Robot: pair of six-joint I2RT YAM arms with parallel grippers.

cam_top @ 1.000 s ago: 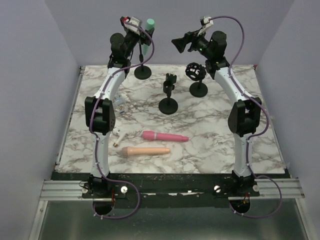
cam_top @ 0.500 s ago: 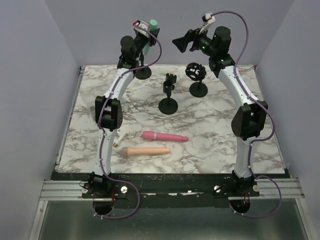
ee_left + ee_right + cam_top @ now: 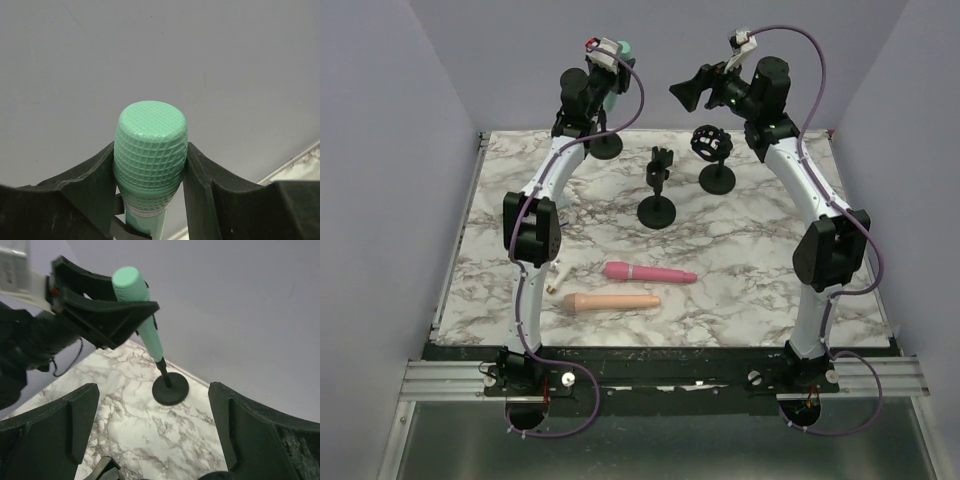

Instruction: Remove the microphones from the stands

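Note:
A mint-green microphone (image 3: 141, 315) leans in a black stand with a round base (image 3: 170, 388) at the back left of the marble table (image 3: 740, 290). My left gripper (image 3: 613, 62) is shut on the mic's gridded head (image 3: 150, 145), one finger (image 3: 95, 175) on each side of it. The mic's handle still runs down into the stand's stem. The base shows in the top view (image 3: 606, 146) behind the left arm. High over the back of the table, my right gripper (image 3: 692, 92) is open and holds nothing; it faces the mic from the right (image 3: 155, 430).
Two other black stands are at the back middle: one with a clip (image 3: 657, 208) and one with a round cage mount (image 3: 714, 150). A pink microphone (image 3: 648, 272) and a beige microphone (image 3: 612, 301) lie near the front. Small white bits (image 3: 560, 272) lie left of them.
My left gripper has closed on the green microphone's head after standing open around it. Both arms have shifted a little, the right one higher.

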